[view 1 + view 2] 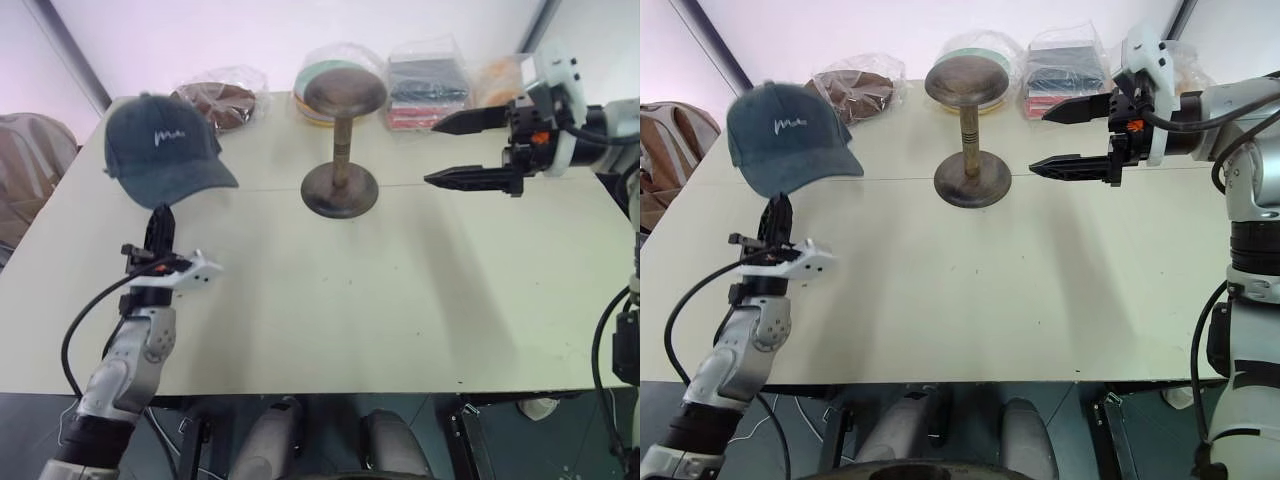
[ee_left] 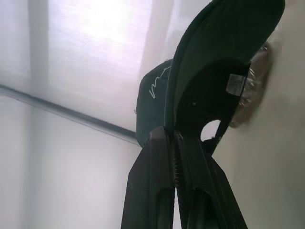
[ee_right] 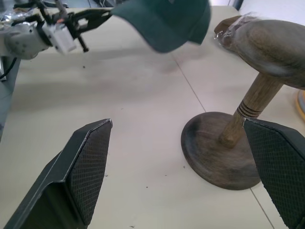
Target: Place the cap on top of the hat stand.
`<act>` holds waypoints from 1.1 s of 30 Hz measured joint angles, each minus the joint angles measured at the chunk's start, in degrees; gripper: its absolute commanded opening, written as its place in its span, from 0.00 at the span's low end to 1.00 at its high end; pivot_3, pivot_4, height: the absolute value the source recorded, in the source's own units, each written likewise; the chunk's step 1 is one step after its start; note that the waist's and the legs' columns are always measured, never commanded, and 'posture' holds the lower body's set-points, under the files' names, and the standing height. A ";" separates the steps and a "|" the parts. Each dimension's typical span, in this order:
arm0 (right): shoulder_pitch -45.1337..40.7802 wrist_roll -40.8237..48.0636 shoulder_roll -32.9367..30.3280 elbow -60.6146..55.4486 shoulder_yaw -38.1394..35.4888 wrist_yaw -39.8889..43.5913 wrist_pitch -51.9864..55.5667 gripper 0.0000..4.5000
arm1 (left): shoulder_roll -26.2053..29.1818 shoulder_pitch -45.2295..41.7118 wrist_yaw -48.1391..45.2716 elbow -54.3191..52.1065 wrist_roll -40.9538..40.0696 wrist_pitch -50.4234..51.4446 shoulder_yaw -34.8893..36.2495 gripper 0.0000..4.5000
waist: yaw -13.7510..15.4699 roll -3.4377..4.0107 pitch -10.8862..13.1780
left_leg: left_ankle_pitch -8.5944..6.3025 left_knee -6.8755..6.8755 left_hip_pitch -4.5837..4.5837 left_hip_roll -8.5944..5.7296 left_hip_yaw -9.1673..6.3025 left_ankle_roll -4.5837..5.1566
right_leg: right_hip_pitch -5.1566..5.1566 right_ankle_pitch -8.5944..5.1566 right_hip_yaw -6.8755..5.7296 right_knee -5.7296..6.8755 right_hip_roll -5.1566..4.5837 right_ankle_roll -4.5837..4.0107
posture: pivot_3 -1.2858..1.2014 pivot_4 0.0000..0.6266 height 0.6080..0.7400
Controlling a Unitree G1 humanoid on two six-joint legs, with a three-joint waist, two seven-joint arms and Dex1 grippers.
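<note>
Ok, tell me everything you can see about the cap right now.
The cap is a dark navy fabric baseball cap with a curved brim and small white script stitched on the front. The left gripper is shut on its rim from below, holding it off the table, tilted. The left wrist view shows its dark inside with a white label. It hangs to the left of the hat stand, not touching it.

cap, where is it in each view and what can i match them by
Left eye: cap upper left, held above the table.
Right eye: cap upper left.
Left wrist: cap upper right, pinched by the left gripper.
Right wrist: cap top centre.
Shared landmark: the stand.
</note>
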 measured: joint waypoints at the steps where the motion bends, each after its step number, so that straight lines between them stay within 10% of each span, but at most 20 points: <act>1: 0.00 -0.01 0.00 -0.03 0.00 0.00 0.00 1.00 | -0.11 -0.82 -0.37 -0.57 0.30 0.07 0.00 0.01 | 0.00 -0.01 0.01 | 0.00 0.00 0.00 0.00 0.00 0.00 | 0.00 0.00 0.00 0.00 0.01 0.00 | 0.52 0.24 1.00; 33: 4.54 2.05 0.10 -0.42 -8.34 -8.83 -0.74 1.00 | -7.07 -28.16 -5.98 4.73 3.01 -9.11 -6.56 0.01 | 0.04 -0.23 0.14 | 0.03 0.19 -0.03 -0.03 0.03 0.00 | 0.06 0.04 -0.08 0.08 0.07 0.07 | 0.52 0.24 1.00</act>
